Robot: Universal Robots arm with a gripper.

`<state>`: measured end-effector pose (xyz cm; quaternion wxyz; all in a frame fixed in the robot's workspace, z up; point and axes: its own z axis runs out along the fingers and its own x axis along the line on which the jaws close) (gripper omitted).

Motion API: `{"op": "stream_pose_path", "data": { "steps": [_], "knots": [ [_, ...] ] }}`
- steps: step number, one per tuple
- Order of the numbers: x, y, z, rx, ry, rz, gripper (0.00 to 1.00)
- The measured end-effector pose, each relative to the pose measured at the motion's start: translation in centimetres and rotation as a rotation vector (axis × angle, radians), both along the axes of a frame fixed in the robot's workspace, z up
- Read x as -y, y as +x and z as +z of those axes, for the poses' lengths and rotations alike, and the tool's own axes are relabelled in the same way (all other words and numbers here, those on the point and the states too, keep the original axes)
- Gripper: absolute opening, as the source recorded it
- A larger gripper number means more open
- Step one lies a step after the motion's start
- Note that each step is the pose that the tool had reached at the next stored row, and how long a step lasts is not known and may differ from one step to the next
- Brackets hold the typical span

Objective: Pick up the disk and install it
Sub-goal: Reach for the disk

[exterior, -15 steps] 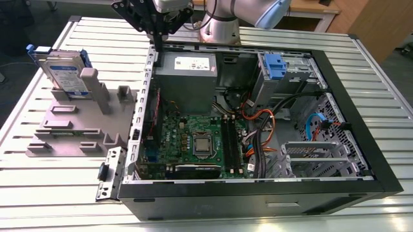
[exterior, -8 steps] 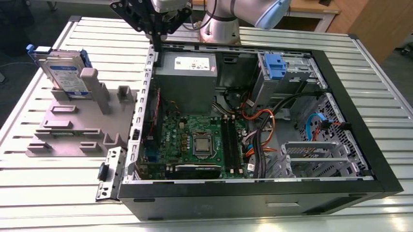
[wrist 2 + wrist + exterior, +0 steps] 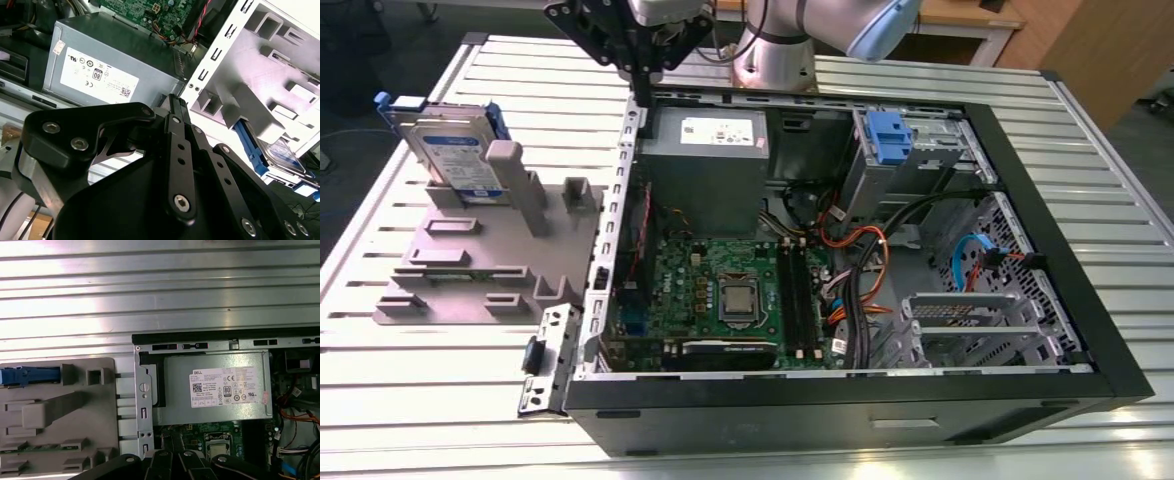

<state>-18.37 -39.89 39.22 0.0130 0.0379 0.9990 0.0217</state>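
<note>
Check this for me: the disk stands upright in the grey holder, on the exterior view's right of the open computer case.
Wrong side. The disk stands upright in the grey holder, but on the exterior view's left of the open computer case, not its right. The exterior view shows this.

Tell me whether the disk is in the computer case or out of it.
Out. The disk stands on edge in the grey fixture beside the open case, at the exterior view's left.

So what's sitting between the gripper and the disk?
The case's edge, some bare slatted table top and the grey holder's post in the exterior view, from the gripper across to the upright disk.
</note>
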Motion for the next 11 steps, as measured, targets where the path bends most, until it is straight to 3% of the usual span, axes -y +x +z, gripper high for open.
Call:
{"op": "stream_pose_path", "data": {
  "steps": [11],
  "knots": [
    [0.00, -0.33, 0.00, 0.0001, 0.0001, 0.000, 0.11]
  ]
}}
